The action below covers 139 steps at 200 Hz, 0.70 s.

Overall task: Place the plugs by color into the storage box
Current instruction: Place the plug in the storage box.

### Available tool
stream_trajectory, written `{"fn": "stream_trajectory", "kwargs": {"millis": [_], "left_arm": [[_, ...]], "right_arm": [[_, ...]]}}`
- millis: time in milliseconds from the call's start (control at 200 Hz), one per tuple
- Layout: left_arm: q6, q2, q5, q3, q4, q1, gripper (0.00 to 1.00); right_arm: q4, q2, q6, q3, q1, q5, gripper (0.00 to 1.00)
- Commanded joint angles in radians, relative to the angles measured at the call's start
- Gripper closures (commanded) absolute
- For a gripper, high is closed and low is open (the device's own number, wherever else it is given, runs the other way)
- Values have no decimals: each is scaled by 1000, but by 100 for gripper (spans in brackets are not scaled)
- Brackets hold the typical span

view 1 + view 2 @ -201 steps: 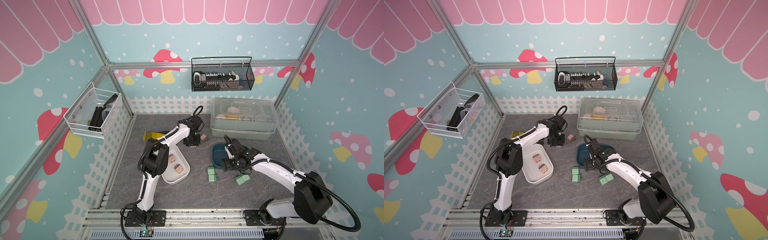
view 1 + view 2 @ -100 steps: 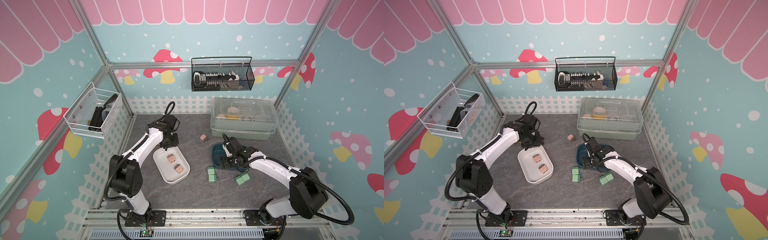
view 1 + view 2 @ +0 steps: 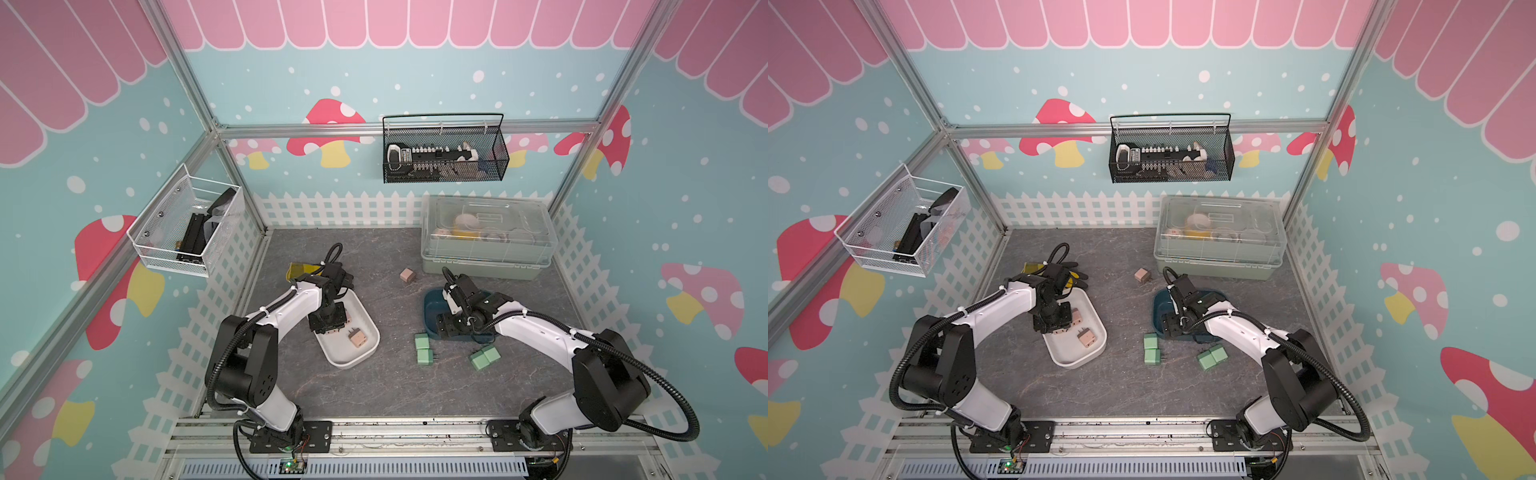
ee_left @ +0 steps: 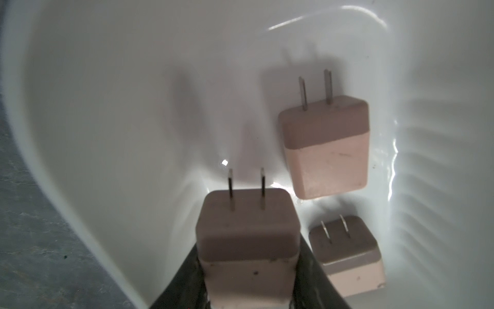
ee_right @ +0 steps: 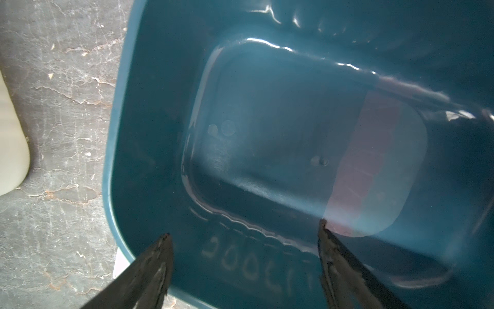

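Note:
My left gripper (image 3: 329,325) is shut on a peach-pink plug (image 4: 247,240) and holds it low inside the white tray (image 3: 350,362), prongs pointing away from the wrist. Two more pink plugs (image 4: 324,149) (image 4: 347,256) lie in that tray beside it. A fourth pink plug (image 3: 407,275) sits loose on the table at mid-back. Two pairs of mint-green plugs (image 3: 423,351) (image 3: 485,357) lie in front of the dark teal tray (image 3: 429,302). My right gripper (image 5: 244,232) hovers open over that tray, whose floor (image 5: 267,133) shows nothing in it.
A large clear-lidded grey-green bin (image 3: 486,243) stands at the back right, close behind the teal tray. A yellow item (image 3: 298,270) lies behind the left arm. A black wire basket (image 3: 444,153) and a white mesh basket (image 3: 187,226) hang on the walls.
The left arm has swung from the back middle of the table, leftward and then forward, to over the white tray, the plug between its jaws throughout. The right arm has barely moved.

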Motion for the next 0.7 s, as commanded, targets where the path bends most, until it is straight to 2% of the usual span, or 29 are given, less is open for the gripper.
{"fn": "stream_trajectory", "kwargs": {"millis": [0, 200, 295, 475, 540, 690], "left_arm": [[-62, 55, -49, 16, 75, 4, 60], [-124, 155, -124, 59, 101, 6, 59], [-151, 176, -125, 64, 125, 8, 57], [-157, 195, -114, 80, 121, 7, 50], [-161, 183, -152, 89, 72, 7, 47], [-153, 147, -191, 105, 0, 10, 35]], "right_arm": [[-14, -18, -4, 2, -5, -3, 17], [-30, -49, -3, -21, -6, 8, 17], [-36, -70, -2, -34, -6, 20, 17], [-50, -92, -4, -42, -6, 35, 17], [-56, -97, -6, -43, -6, 43, 17], [-58, -109, -11, -47, -6, 61, 17]]}}
